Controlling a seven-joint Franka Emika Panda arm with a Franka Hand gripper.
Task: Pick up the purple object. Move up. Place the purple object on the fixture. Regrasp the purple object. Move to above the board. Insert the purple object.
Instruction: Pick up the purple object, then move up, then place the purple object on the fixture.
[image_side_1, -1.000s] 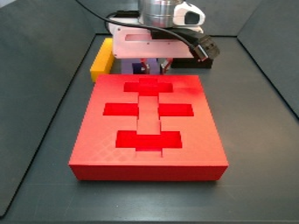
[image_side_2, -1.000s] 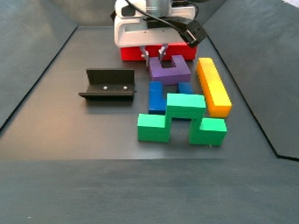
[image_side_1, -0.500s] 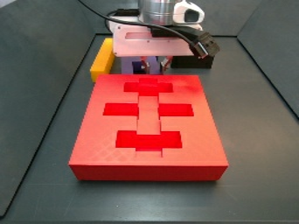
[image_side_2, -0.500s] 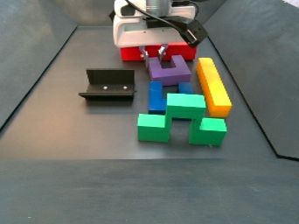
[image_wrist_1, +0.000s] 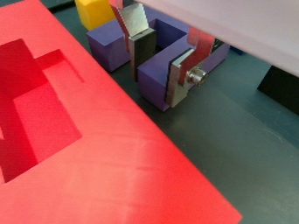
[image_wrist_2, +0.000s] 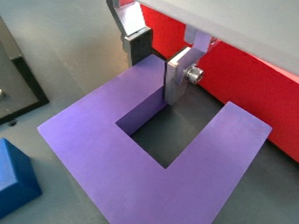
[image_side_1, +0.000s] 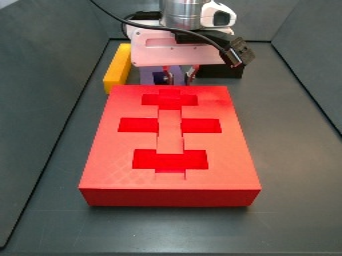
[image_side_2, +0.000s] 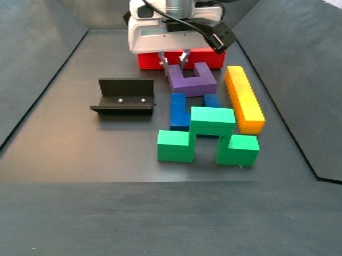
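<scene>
The purple object (image_side_2: 191, 80) lies flat on the dark floor between the red board (image_side_2: 158, 62) and the blue block. Both wrist views show its U shape (image_wrist_1: 111, 48) (image_wrist_2: 105, 149). My gripper (image_wrist_1: 156, 93) (image_wrist_2: 156, 84) is down on it and shut on one prong, with one finger in the slot and the other against the prong's outer side. In a side view the hand (image_side_1: 174, 45) hides most of the purple object; only a sliver (image_side_1: 167, 76) shows behind the board (image_side_1: 167, 140). The fixture (image_side_2: 123, 98) stands apart on the floor, with nothing on it.
A long yellow bar (image_side_2: 243, 98) lies beside the purple object. A blue block (image_side_2: 179, 108) and one green piece (image_side_2: 211, 122) (image_side_2: 174, 146) sit just in front of it. The board (image_wrist_1: 70, 149) lies close beside the fingers. Dark walls ring the floor.
</scene>
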